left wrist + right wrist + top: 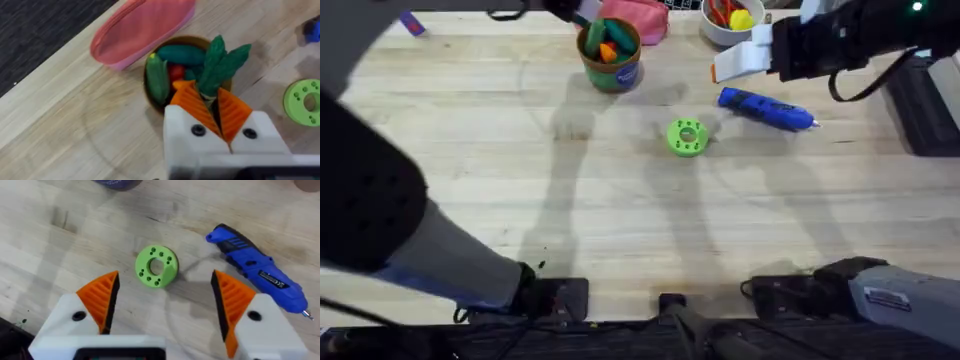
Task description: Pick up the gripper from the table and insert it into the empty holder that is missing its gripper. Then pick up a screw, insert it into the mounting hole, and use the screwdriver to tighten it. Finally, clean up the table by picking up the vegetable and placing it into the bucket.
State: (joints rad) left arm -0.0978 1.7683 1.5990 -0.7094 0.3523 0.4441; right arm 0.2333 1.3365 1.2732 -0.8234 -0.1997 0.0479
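- Vegetable [222, 65] is right where we want it: pinched between the orange pads of the left gripper [216, 107], leafy end dangling over the bucket [150, 102].
- That bucket sits near the far edge of the tabletop [520, 200], just in front of the pink pouch [142, 27], already carrying a green pepper toy [157, 80] and other toy pieces.
- Release not made yet, as far as I can judge; the leaves hang over the rim, not down among the toys.
- Over to the right gripper [165, 300]: jaws spread wide, nothing between them, hovering above the green disc [156, 266].
- Screwdriver [767, 109] lies flat on the wood toward the far right, just beyond the disc, untouched by either arm.
- My read: fitting and screw work look finished, though the pictures can't confirm the screw. What's left is one drop into the cup.
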